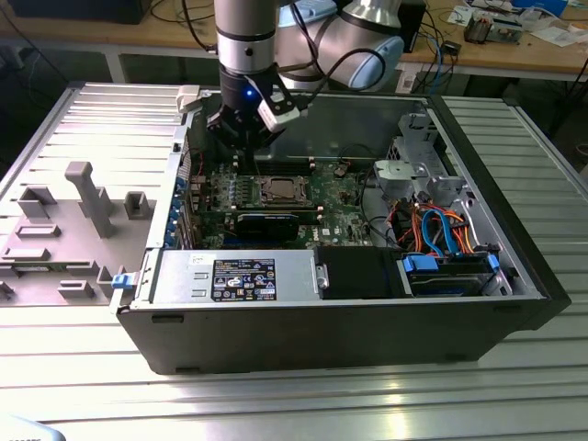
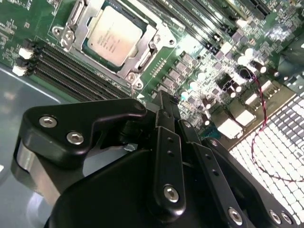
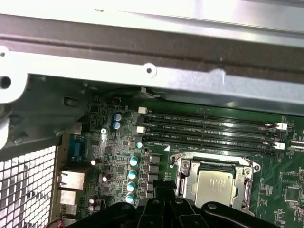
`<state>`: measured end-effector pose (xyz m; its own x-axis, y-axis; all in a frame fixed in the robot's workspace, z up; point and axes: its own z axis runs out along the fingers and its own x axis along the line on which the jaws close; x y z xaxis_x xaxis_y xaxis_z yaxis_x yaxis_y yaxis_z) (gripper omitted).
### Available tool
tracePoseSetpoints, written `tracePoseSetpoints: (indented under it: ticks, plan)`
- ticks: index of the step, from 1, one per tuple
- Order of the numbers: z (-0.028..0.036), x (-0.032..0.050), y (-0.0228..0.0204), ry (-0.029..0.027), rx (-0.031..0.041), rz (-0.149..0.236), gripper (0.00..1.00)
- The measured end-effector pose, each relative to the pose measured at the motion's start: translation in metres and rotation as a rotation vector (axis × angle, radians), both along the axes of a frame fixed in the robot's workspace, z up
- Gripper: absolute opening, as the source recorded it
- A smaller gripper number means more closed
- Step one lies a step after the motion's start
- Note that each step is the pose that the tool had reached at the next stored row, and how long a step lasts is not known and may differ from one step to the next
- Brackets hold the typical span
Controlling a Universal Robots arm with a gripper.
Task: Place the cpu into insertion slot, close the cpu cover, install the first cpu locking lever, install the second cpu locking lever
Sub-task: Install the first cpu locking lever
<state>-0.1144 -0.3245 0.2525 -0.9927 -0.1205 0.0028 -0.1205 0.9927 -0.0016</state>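
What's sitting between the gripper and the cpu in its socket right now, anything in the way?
Nothing in the way. In the second wrist view the cpu lies in the insertion slot with its metal top exposed, and only the metal socket frame and a bit of green motherboard lie between it and the gripper.

Cpu [image 2: 113, 34] seated in insertion slot [image 2: 142, 24], cpu cover [image 2: 138, 64] shut.

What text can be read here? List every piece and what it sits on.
No text is legible.
Black label on the silver housing: print too small to read.
Top of the cpu: markings too blurred to read.
Green circuit board, beside the memory slots: white lettering too small to read.
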Motion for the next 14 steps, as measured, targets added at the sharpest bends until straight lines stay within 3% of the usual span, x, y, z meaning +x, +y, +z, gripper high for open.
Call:
tracePoseSetpoints:
  ticks: [11,14]
  plan:
    - [0.0079,-0.0084,0.0088,-0.0033,0.0004,0.000,0.11]
    - [0.0082,-0.0086,0.0124,-0.0032,0.0084,0.000,0.11]
